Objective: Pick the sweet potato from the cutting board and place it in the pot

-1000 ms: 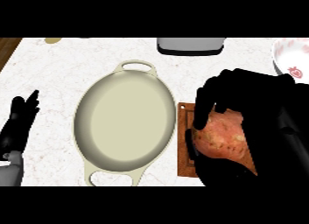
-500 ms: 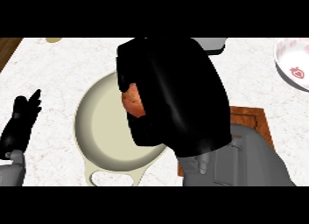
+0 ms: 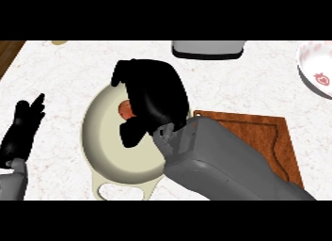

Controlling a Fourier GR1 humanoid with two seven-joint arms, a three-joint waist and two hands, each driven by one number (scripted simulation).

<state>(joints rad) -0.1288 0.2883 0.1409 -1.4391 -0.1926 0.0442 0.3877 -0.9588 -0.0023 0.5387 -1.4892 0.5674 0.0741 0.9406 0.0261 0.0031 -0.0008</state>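
The right hand (image 3: 154,96) was parked over the pot (image 3: 102,141), palm down, with the fingers curled round the sweet potato (image 3: 125,109). Only a small orange-red bit of the potato peeked out on the hand's left side, so most of it was hidden under the black palm. It sat above the pot's inside, in its upper half, but I couldn't tell whether it touched the bottom or hung a little over it. The thumb (image 3: 132,132) pointed down into the pot below the potato. The pot itself was the cream oval one with a loop handle at the near end, standing on the white marbled table (image 3: 64,66). The board (image 3: 262,132) lay just right of the pot, brown wood with a groove round its edge, and the grey right forearm crossed over its near left part. The left hand (image 3: 19,136) rested by the left edge, fingers straight and up, well apart from the pot. At the far side there was a grey box thing (image 3: 206,48), and at the right edge a white bowl (image 3: 321,70) with a red strawberry mark.
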